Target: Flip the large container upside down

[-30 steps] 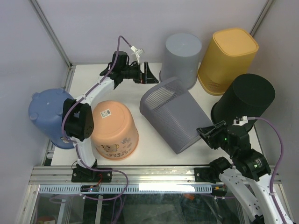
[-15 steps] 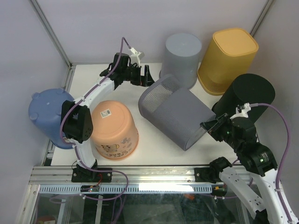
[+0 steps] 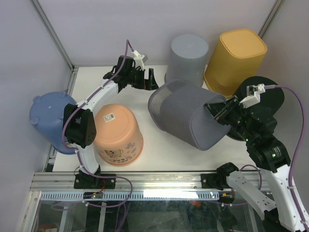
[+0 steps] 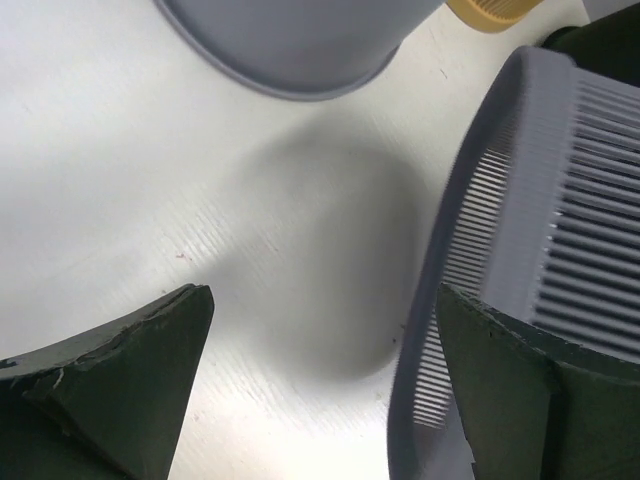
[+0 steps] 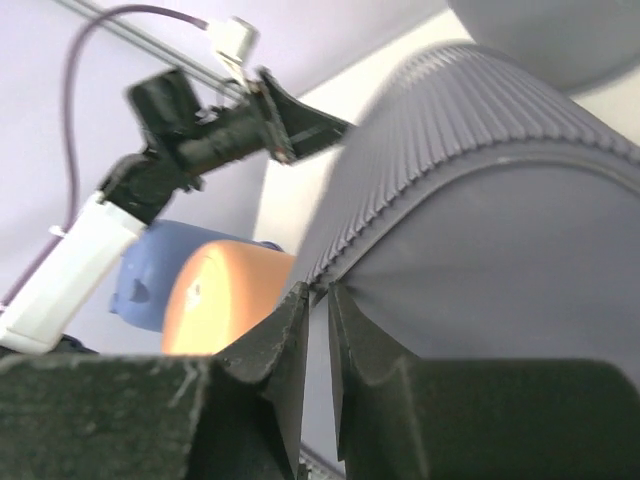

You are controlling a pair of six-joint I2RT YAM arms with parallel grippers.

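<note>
No writing can be read on the large grey ribbed plastic container (image 3: 186, 116). It is held tilted on its side over the middle of the white tabletop (image 3: 159, 152), with its open mouth turned to the far left and its closed base raised at the near right. The edge of that base is pinched by the right claw (image 3: 219, 112), whose fingers are closed to a thin slit. The left claw (image 3: 150, 79) is spread wide and empty, just beside the mouth's rim. A white barcode sticker (image 3: 112, 116), too small to be read, is seen on the upturned orange plastic bucket (image 3: 118, 135) at the left. Behind the container, a pale grey round bin (image 3: 189, 53), a yellow bin (image 3: 236, 55) and a black bin (image 3: 273, 89) are seen.
</note>
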